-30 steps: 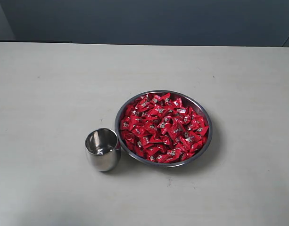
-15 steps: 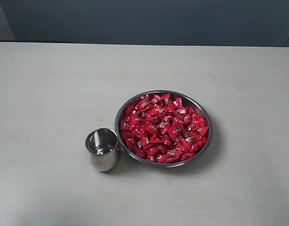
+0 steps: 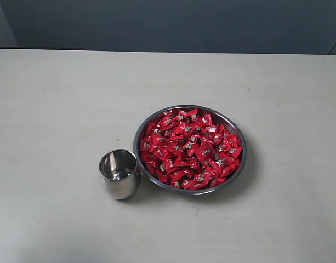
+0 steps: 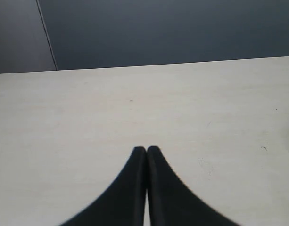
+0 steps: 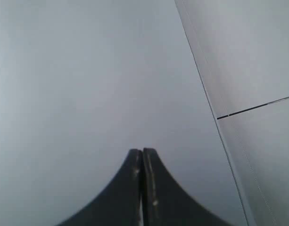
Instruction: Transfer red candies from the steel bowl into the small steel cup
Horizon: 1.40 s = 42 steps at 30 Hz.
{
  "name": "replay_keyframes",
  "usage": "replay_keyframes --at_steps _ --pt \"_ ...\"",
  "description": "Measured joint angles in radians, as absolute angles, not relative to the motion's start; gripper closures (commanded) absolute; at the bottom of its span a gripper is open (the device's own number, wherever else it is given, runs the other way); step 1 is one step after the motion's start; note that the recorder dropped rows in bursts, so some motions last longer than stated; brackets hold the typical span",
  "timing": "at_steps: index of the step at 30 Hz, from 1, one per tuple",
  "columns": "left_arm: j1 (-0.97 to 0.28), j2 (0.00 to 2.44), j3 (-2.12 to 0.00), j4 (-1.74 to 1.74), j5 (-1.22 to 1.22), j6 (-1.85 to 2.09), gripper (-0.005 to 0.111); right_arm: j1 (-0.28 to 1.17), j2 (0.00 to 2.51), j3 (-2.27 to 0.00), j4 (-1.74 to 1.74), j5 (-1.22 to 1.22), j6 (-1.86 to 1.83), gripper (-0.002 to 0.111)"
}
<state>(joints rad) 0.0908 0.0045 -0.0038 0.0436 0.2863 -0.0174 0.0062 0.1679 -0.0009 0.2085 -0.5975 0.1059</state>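
The steel bowl [image 3: 237, 130] sits right of the table's middle in the exterior view, heaped with red candies [image 3: 189, 148] in shiny wrappers. The small steel cup [image 3: 119, 174] stands upright just to its left, almost touching the rim, and looks empty inside. Neither arm shows in the exterior view. My left gripper [image 4: 146, 149] is shut with nothing between its black fingers, over bare table. My right gripper [image 5: 142, 151] is shut too and holds nothing, facing a plain grey wall. Bowl, cup and candies are out of both wrist views.
The pale table [image 3: 58, 109] stretches wide around bowl and cup. A dark blue wall [image 3: 168, 22] runs behind its far edge. In the right wrist view a grey panel seam [image 5: 215, 113] crosses the background.
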Motion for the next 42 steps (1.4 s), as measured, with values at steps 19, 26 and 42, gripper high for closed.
replay_keyframes --at_steps 19,26,42 --pt "0.091 0.004 -0.004 0.044 0.286 -0.017 0.106 0.006 0.168 -0.001 0.223 -0.56 0.11 0.109" --pt "0.091 0.004 -0.004 0.044 0.286 -0.017 0.106 0.006 0.168 -0.003 0.237 -0.472 0.181 0.109" --pt "0.091 0.004 -0.004 0.044 0.286 -0.017 0.106 0.006 0.507 -0.512 0.093 0.173 0.119 0.109"
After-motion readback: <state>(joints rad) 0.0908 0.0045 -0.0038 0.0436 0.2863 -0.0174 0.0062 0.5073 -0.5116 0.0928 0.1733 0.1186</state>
